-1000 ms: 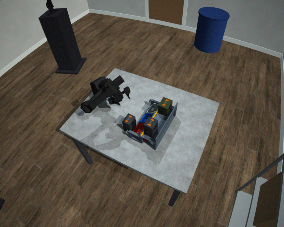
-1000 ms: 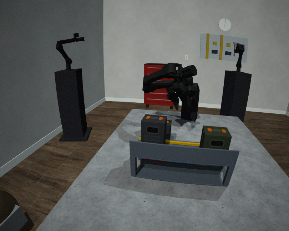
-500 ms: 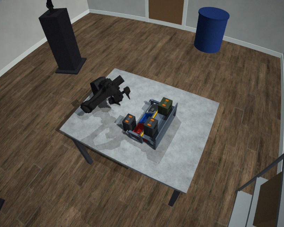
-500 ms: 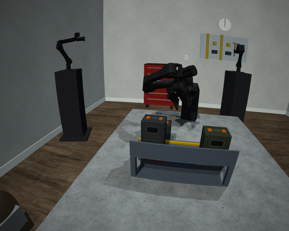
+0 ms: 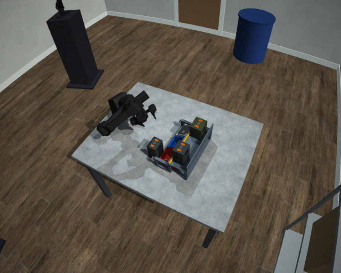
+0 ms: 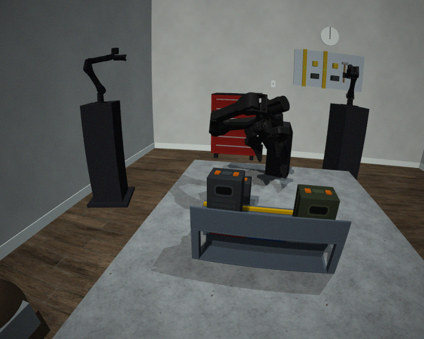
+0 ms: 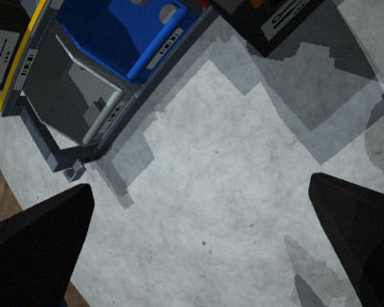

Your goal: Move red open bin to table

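The red open bin (image 5: pixel 166 154) sits in the near-left end of the low grey-blue shelf (image 5: pixel 200 154) (image 6: pixel 270 226), in the top view. Only a sliver of it shows at the top of the wrist view. Its parts cannot be made out. A dark case (image 5: pixel 155 148) (image 6: pixel 247 190) (image 7: pixel 264 35) stands on the table (image 5: pixel 238 146) (image 6: pixel 139 306) (image 7: pixel 214 208) close in front of the red bin and partly hides it. My gripper (image 5: pixel 149 121) (image 6: pixel 269 157) (image 7: pixel 202 189) is open and empty, above the table on the arm's side, away from the red bin.
A blue bin (image 5: pixel 175 142) (image 7: pixel 153 45) sits beside the red one, then a grey bin (image 5: pixel 181 130) (image 7: pixel 67 106). Behind the yellow rail (image 6: pixel 267 210) stand a second dark case (image 5: pixel 180 153) (image 6: pixel 225 193) and a green case (image 5: pixel 198 128) (image 6: pixel 317 205).
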{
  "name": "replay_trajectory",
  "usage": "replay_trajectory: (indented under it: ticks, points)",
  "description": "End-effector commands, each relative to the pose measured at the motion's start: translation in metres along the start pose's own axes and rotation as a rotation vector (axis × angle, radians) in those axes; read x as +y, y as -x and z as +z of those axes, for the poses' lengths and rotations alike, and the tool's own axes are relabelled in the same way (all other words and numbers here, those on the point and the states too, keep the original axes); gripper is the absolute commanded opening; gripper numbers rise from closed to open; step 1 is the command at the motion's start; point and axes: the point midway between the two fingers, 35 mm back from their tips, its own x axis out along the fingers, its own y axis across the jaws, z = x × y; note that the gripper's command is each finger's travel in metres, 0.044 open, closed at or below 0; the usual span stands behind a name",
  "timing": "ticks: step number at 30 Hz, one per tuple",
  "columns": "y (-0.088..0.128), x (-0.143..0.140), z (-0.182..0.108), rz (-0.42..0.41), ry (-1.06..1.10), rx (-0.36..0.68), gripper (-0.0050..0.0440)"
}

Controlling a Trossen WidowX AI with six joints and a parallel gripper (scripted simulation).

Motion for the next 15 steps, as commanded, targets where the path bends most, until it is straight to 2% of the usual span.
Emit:
replay_trajectory:
  ticks: [1, 6, 7, 11, 15]
  points:
    - [0.012, -0.011, -0.05, 0.065, 0.237, -0.06, 0.044]
    - [0.012, -0.011, -0.05, 0.065, 0.237, -0.06, 0.044]
    - [0.003, -0.002, -0.01, 0.013, 0.048, -0.012, 0.044]
    - [0.012, -0.011, -0.052, 0.065, 0.244, -0.061, 0.044]
    - [0.012, -0.011, -0.052, 0.065, 0.244, -0.061, 0.044]
